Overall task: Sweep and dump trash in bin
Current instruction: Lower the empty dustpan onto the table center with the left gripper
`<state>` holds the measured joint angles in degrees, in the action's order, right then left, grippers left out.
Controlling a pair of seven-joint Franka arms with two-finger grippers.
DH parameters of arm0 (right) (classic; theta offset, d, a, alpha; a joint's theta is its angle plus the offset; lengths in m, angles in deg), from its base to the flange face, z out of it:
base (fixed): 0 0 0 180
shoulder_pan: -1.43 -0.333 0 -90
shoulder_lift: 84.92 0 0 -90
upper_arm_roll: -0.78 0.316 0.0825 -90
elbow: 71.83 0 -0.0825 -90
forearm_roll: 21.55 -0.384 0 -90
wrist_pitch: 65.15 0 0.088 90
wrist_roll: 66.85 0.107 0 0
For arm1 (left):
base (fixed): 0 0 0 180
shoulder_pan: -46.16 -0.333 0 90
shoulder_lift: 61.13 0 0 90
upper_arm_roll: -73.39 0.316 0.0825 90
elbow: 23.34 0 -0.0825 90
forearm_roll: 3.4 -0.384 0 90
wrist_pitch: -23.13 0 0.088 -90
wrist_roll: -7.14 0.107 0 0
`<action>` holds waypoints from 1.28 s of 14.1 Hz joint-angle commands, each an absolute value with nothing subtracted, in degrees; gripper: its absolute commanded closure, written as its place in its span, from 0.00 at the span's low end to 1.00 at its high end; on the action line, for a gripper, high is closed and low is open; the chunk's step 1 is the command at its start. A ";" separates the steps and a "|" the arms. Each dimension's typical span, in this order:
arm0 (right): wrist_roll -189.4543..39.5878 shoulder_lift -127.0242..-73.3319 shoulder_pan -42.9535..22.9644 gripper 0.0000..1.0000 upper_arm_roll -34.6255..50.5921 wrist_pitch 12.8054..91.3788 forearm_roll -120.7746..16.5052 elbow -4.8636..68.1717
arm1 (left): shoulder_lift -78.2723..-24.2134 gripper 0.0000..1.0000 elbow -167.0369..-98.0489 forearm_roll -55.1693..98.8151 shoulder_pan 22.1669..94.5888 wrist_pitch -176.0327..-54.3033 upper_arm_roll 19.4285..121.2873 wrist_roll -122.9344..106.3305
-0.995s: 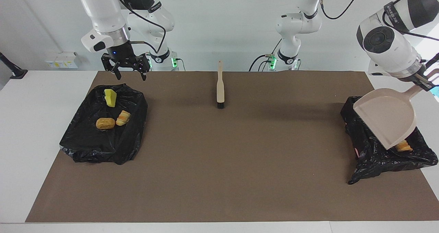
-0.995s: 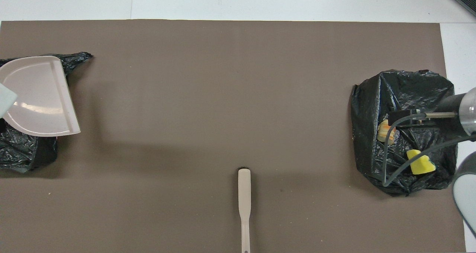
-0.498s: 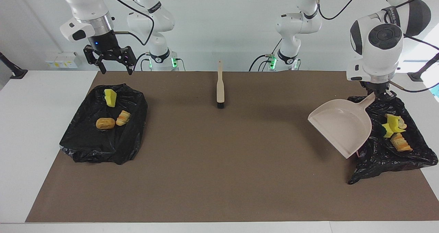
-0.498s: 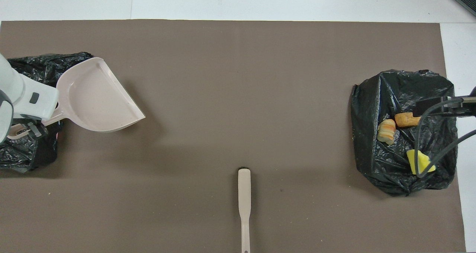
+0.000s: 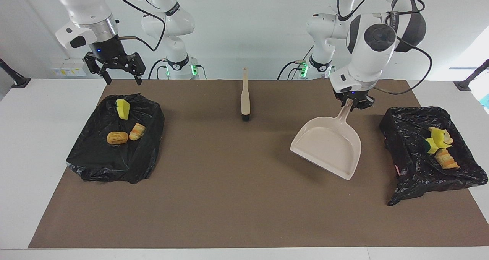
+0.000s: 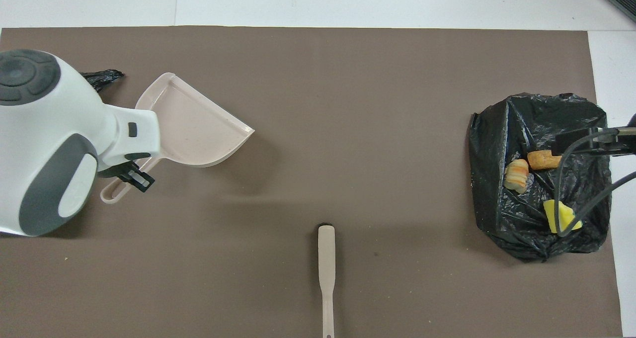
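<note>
My left gripper (image 5: 352, 104) is shut on the handle of the beige dustpan (image 5: 328, 145), which is empty and tilted over the mat beside the black-bag bin (image 5: 405, 137) at the left arm's end. That bin holds trash: yellow sponge pieces (image 5: 437, 139) and a bread lump (image 5: 447, 161). The dustpan (image 6: 194, 129) and left gripper (image 6: 131, 171) also show in the overhead view. My right gripper (image 5: 121, 78) is open and empty, up over the other bin (image 5: 95, 156). That bin holds a yellow sponge (image 5: 123, 109) and two bread lumps (image 5: 117, 137).
The beige brush (image 5: 245, 97) lies on the brown mat (image 5: 237, 183) in the middle, near the robots, handle toward them; it also shows in the overhead view (image 6: 326, 273). The left arm's body hides most of its bin in the overhead view.
My left arm has swung the dustpan off its bin toward the middle of the mat, uncovering the trash there. My right gripper has risen and drifted toward its end of the table.
</note>
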<state>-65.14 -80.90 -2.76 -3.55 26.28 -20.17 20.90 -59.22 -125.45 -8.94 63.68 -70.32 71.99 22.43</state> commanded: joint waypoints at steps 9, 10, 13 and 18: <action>-67.81 -78.51 -2.61 0.00 -3.53 20.36 -20.32 20.36 | -38.65 1.00 -105.36 -3.14 80.69 -71.51 72.24 -11.46; -67.81 -78.33 -2.70 0.00 -3.44 20.28 -20.31 20.54 | -37.15 1.00 -104.30 -2.88 81.75 -74.23 72.16 -14.10; -67.02 -76.58 -3.23 0.00 -3.26 19.66 -20.23 22.29 | -34.94 1.00 -104.03 -1.47 83.42 -78.55 72.24 -17.46; -67.90 -77.45 -2.44 0.00 -3.08 20.28 -20.05 21.24 | -29.57 1.00 -102.88 -2.35 87.47 -81.99 72.51 -23.89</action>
